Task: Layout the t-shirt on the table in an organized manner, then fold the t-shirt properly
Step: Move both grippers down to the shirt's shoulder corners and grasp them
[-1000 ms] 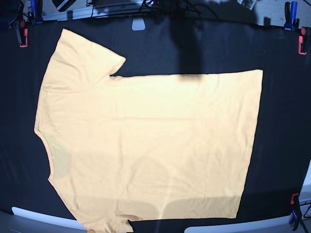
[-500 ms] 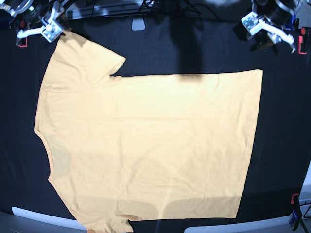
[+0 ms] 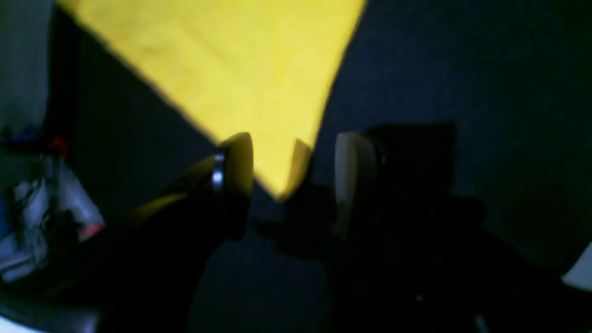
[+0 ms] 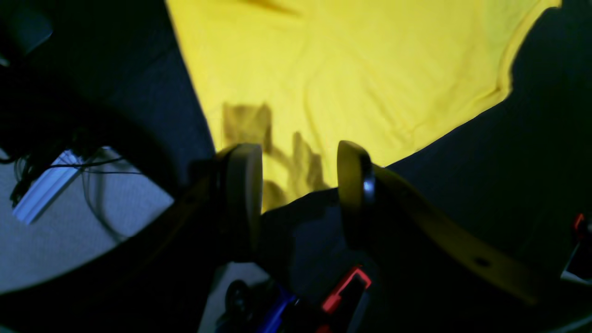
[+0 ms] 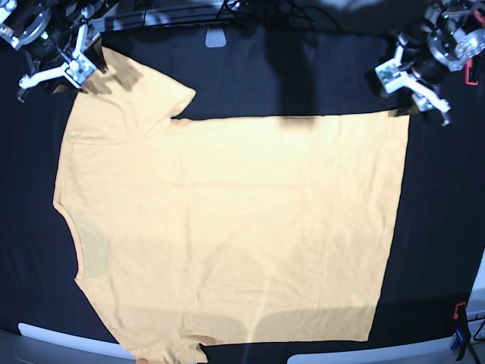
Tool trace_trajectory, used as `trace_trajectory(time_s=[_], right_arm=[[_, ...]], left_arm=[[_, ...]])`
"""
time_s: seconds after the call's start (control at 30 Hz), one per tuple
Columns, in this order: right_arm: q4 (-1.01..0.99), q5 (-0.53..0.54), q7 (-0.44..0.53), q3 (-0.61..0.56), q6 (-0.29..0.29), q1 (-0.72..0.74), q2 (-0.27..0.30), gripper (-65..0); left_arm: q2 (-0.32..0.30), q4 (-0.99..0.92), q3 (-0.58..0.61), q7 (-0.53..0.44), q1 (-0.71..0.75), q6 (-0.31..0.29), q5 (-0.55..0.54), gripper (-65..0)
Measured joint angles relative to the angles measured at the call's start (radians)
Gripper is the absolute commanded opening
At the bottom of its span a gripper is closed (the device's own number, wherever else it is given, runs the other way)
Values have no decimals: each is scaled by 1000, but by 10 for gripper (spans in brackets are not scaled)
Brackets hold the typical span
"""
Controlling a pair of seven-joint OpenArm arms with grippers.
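Note:
The pale yellow-orange t-shirt [image 5: 227,220] lies flat on the black table [image 5: 303,76], neckline to the left and hem to the right. My right gripper [image 5: 59,72] is open at the far left sleeve corner. In the right wrist view its jaws [image 4: 298,189] stand apart with the sleeve edge [image 4: 360,69] between and beyond them. My left gripper [image 5: 413,95] is open just above the far hem corner. In the left wrist view the gripper [image 3: 293,175] straddles the tip of that shirt corner [image 3: 240,60]. Neither gripper holds cloth.
A red-and-black clamp [image 5: 459,312] sits at the near right table edge, and another clamp [image 4: 344,286] shows under my right gripper. A small white tag [image 5: 216,36] lies at the far edge. Cables and rails run behind the table.
Both arms have come into view from the far corners and moved down toward the shirt, the right one to the sleeve corner and the left one to the hem corner. The shirt has not moved.

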Motion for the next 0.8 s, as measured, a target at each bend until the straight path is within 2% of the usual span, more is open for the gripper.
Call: trace_trajectory(time_s=[0.13,0.2,0.27,0.37,0.57,0.67,0.77,0.8], right_arm=[[0,-1,-1,0,2,11,1,-393],[0,0,0,0,2,11,-1,-393],[0,1,0,0,2,11,0,-393],[0,2,-5,0,2,11,0,-393],[0,-1,-8,0,2,11,0,-393],[0,-1,-8,0,2,11,0,-393],[0,-25,-7,0,2,11,0,-393],[0,-39,-8,0,2,11,0,-393]], left_arm=[[1,-87,69,50,-84,2,3,-379],[-2,-121,85,25,-114,12,0,-379],[-1,-155,104,0,-144,15,43,-379],[2,-202,116,-4,-179,46,51,-379],[0,-290,115,-17,-247,51,53,-397],[1,-305,115,-40,-250,53,62,-479],[1,-307,115,-69,-248,17,69,-647],[1,-309,115,-76,-247,13,68,-650]])
